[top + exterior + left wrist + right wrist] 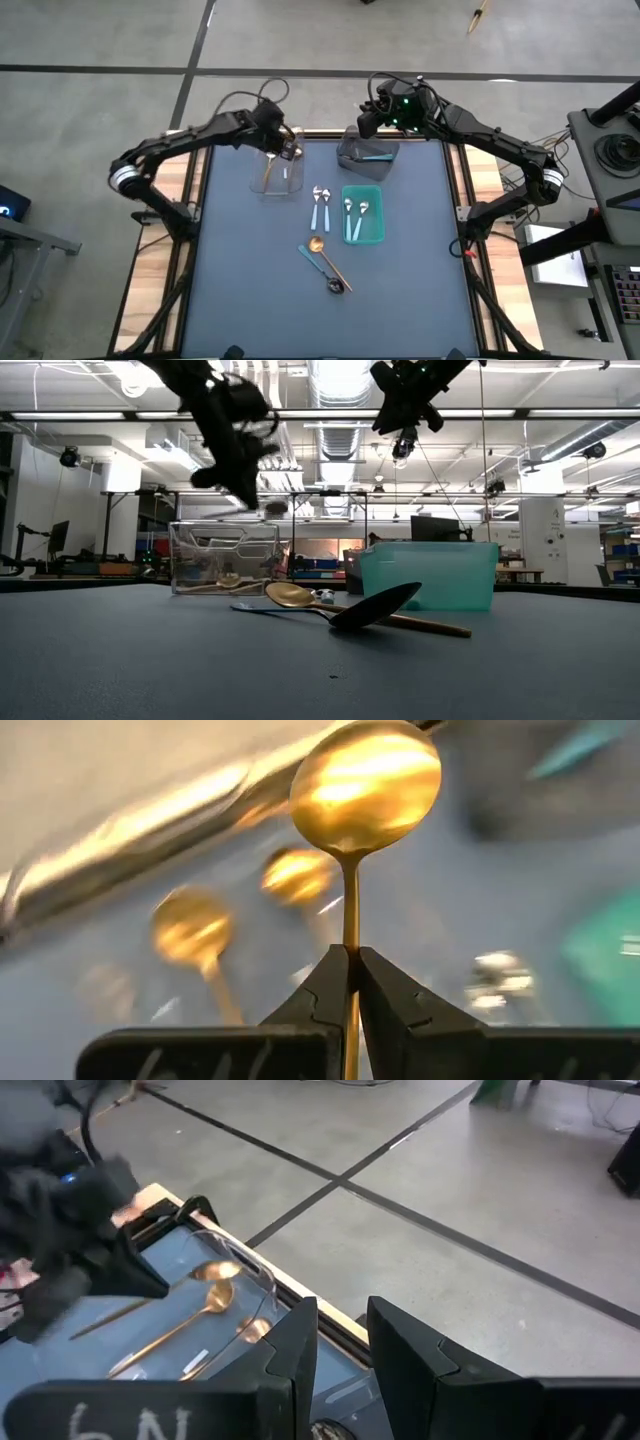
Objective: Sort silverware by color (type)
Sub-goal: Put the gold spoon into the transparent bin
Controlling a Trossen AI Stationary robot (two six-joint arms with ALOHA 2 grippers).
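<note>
My left gripper (pixel 350 955) hangs over the clear bin (pixel 277 175) at the table's far left, shut on a gold spoon (pixel 365 785). More gold spoons (pixel 215 1295) lie inside that bin. Two spoons with light-blue handles (pixel 320 207) lie on the mat, and two more (pixel 355 215) lie in the teal bin (pixel 378 232). A gold spoon (pixel 322 250) and a dark spoon with a teal handle (pixel 325 272) lie crossed near the table's middle. My right gripper (pixel 345 1350) waits nearly shut above the grey bin (pixel 368 155). My left gripper pinches the gold spoon's thin handle (pixel 350 925) between its two fingertips. The fingers slant downward and cross the handle, so the bowl (pixel 365 785) sticks out to one side of them. The spoon is lifted clear, above the clear bin.
The three bins stand close together at the far middle of the dark mat. A teal-handled piece (pixel 375 155) lies in the grey bin. Wooden strips and the arm bases (pixel 180 215) flank the mat. The mat's near half is bare.
</note>
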